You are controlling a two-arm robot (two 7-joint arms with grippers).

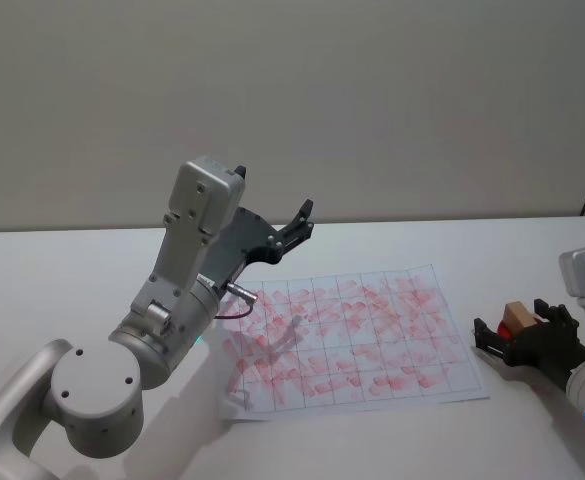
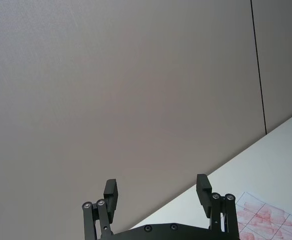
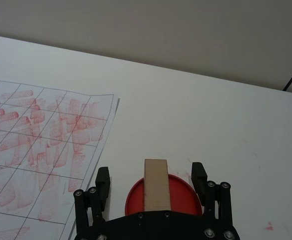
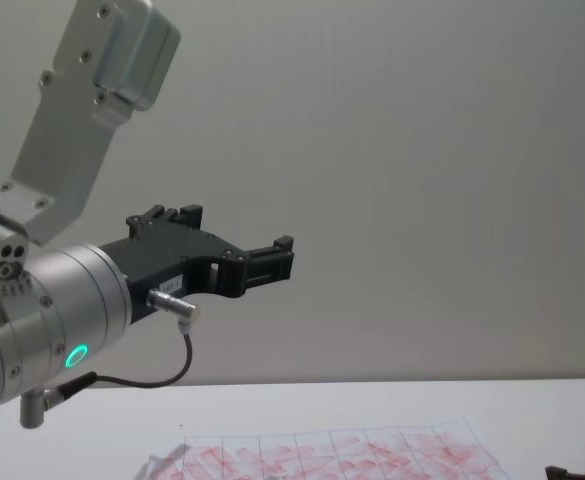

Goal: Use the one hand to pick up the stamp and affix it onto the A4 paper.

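Light-brown wood marks the stamp (image 3: 156,184), standing upright on a round red ink pad (image 3: 183,197) on the white table (image 1: 532,250), just off the right edge of the A4 paper (image 1: 352,345). The right gripper (image 1: 517,332) sits low around it — in its wrist view the two black fingers (image 3: 198,174) flank the block with a gap on each side, so the jaws are spread and have hold of nothing yet. The paper lies flat in the middle of the table, its ruled cells already smeared with red-pink marks.

To my eye this is the pick-up step, just short of the grasp. The next move calls for the fingers to close squarely on the block's sides, then a straight lift off the pad, a carry leftward over the sheet, and a flat press down — tilting the block would give a partial print.

The left gripper (image 1: 294,228) is raised well above the table beyond the paper's far left corner, jaws wide apart and empty, apparently parked.
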